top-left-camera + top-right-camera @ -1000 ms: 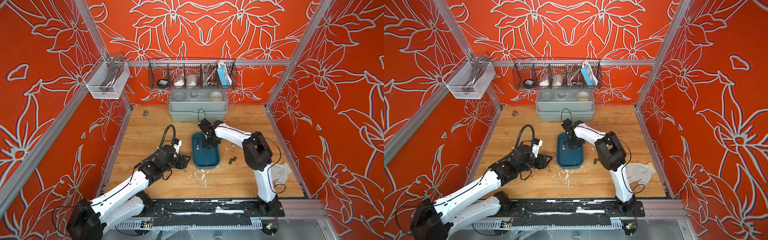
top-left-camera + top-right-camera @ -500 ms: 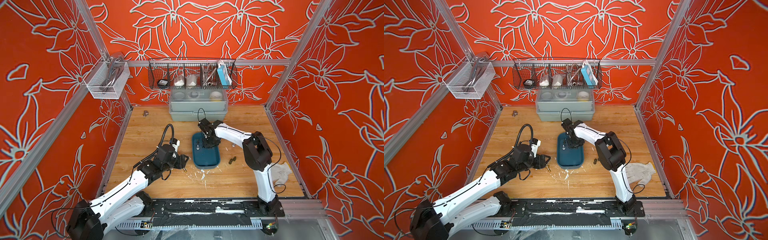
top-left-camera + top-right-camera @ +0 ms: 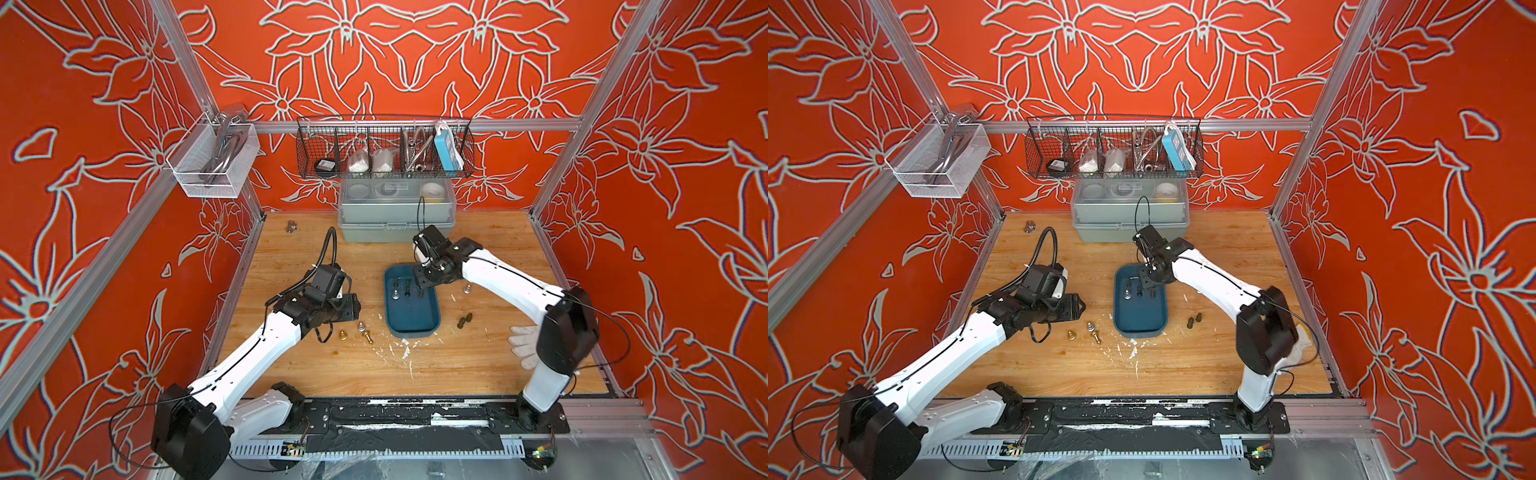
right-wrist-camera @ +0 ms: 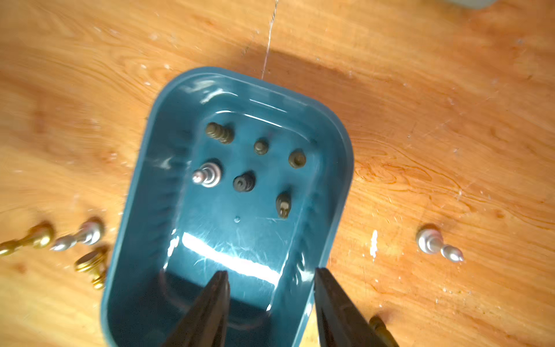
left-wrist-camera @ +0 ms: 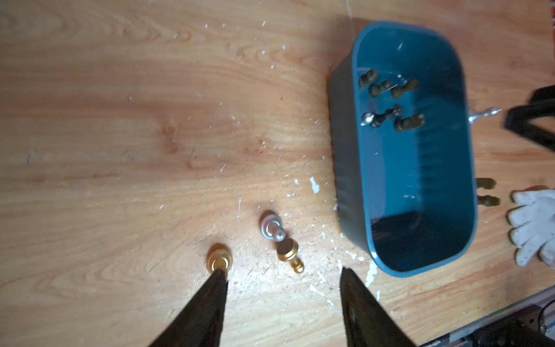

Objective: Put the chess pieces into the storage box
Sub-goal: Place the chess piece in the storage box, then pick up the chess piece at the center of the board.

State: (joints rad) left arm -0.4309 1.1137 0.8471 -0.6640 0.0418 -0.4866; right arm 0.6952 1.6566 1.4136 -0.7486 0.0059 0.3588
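Observation:
The teal storage box sits mid-table. Several chess pieces stand in its far end, one silver and the others dark. Two gold pieces and a silver one lie left of the box. A dark pair and a silver piece are on its right. My left gripper hovers open and empty by the gold pieces. My right gripper is open and empty above the box.
A grey-green lidded box stands at the back under a black wire basket. A white mesh basket hangs on the left wall. A brownish fitting lies back left and a white glove front right. White flecks dot the wood.
My right gripper's jaws have spread apart above the box. My left gripper has drawn back slightly to the left.

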